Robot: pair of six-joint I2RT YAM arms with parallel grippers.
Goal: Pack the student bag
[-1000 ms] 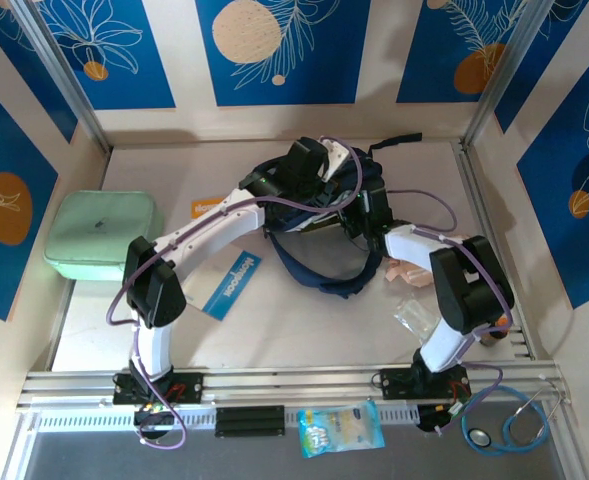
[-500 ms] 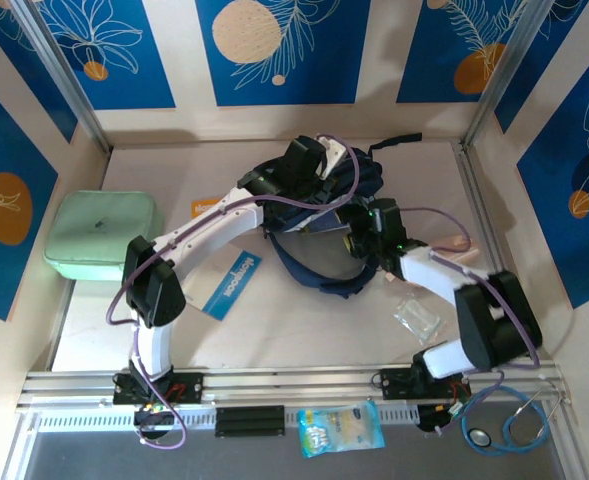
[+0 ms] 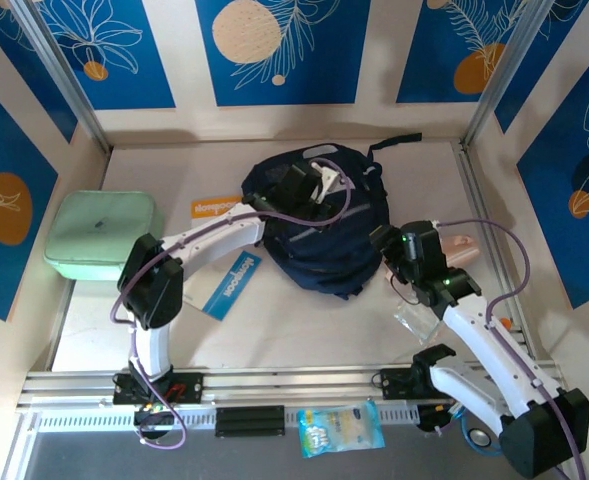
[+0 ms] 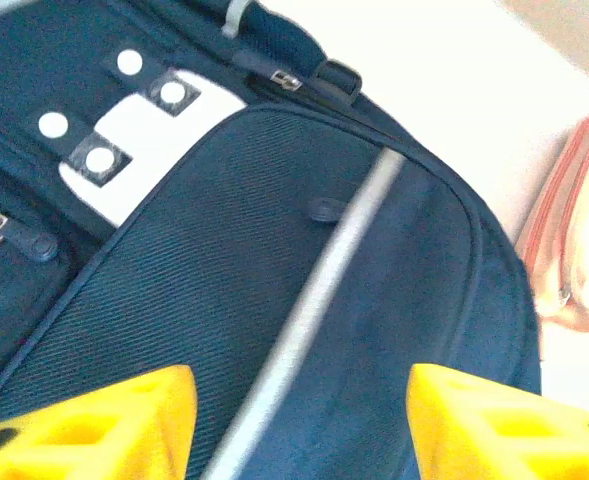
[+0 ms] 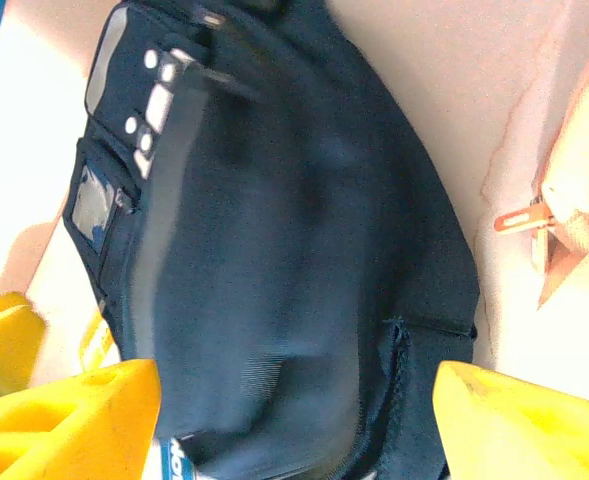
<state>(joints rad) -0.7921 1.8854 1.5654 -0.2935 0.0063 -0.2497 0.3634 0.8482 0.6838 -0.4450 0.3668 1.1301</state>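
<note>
Closest to the arms, a snack packet point(image 3: 341, 430) lies on the front rail. A bit farther in, a clear plastic packet point(image 3: 415, 318) and a blue card point(image 3: 232, 285) lie on the table point(image 3: 304, 335). Past them are a pink pouch point(image 3: 461, 246) on the right, a green case point(image 3: 104, 235) on the left and an orange card point(image 3: 212, 207).

The bag point(image 3: 334, 250) lies flat in the middle of the table, toward the back, with its front side up. I cannot see inside it, and I see no open zip. So many things are lying outside it that the packing looks like it has a long way to go. The bag has to be opened, and the loose things have to go in.

The right gripper point(image 3: 394, 250) is just beside the right side of the bag, near the pink pouch. Its yellow fingers point(image 5: 74, 420) are wide apart and hold nothing.

The left gripper point(image 3: 304, 188) hangs over the far part of the bag, near the grey-white patch point(image 4: 164, 150). Its yellow fingers point(image 4: 84, 425) are wide apart too. The bag is under the gap, but nothing is pinched. I cannot tell if it touches the cloth.
</note>
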